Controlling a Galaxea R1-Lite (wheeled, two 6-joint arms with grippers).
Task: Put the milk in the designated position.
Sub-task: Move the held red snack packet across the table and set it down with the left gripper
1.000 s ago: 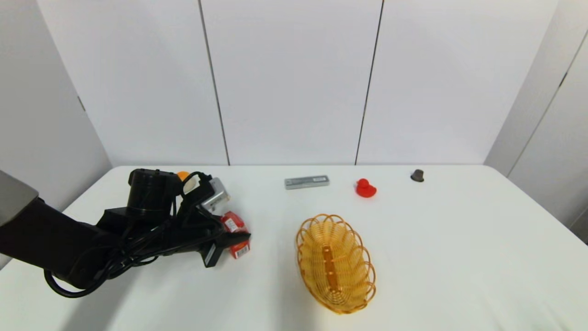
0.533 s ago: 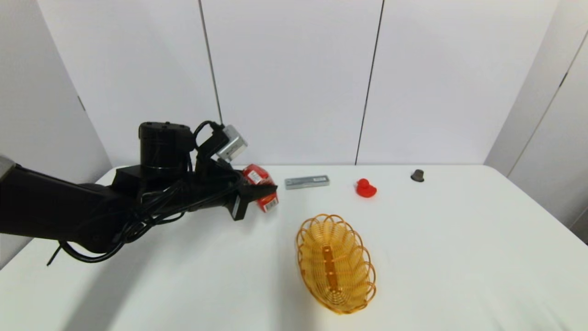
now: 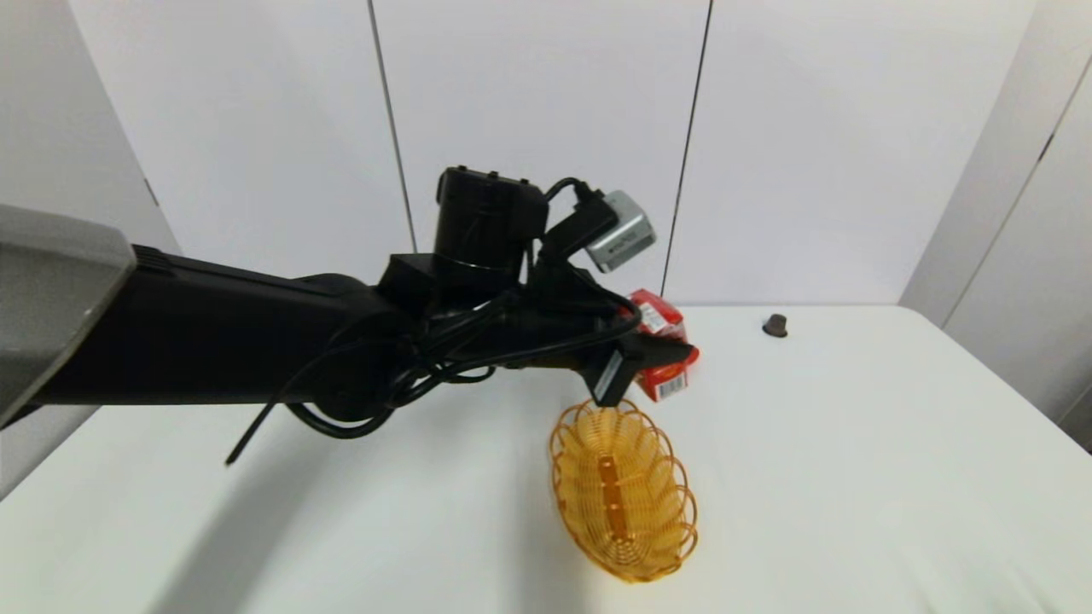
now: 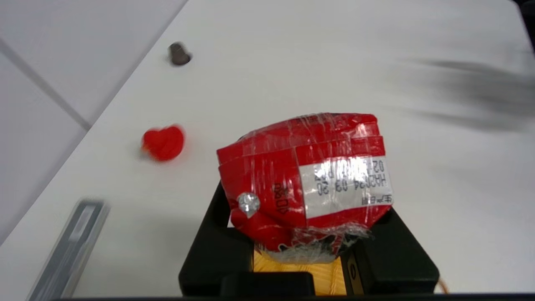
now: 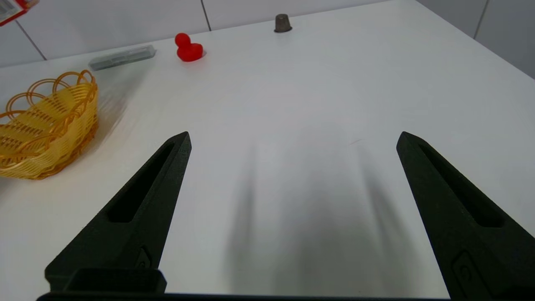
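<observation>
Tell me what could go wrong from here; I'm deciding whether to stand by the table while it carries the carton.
1. The left gripper holds the milk in the air just past the far end of the basket; released here, it would probably hit the rim or the table.
2. The wrist view shows crinkled film on the milk's lower end between the fingers, so it might slip.
3. The red duck sits beyond; overshooting could knock it.

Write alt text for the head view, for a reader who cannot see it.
The left end effector holds a red milk carton in the air above the far end of an orange basket on a white table. A small dark cap sits farther back.
</observation>
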